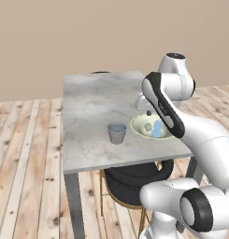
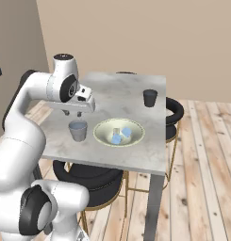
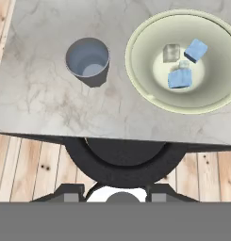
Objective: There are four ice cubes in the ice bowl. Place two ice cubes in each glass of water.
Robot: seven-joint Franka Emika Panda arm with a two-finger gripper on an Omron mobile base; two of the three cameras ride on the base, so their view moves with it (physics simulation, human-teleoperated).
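Marble-topped desk (image 2: 136, 155) is carrying the ice bowl (image 3: 145, 84), with its ice cubes (image 3: 179, 79) gathered centrally for access. 1 glass of water (image 3: 87, 60) is sitting just beside it; another (image 2: 150, 97) is standing well apart. The tool (image 2: 72, 113) is hovering short of the near glass, its jaw spacing unreadable.

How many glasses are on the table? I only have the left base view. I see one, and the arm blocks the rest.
Observer: Two. The second glass stands near the table's right edge, beyond the ice bowl.
Operator: Cubes in the bowl?
Observer: At least three ice cubes lie close together in its middle. I can't confirm a fourth.
Operator: Claw holding anything?
Observer: No. The claw is open and empty, short of the near glass.
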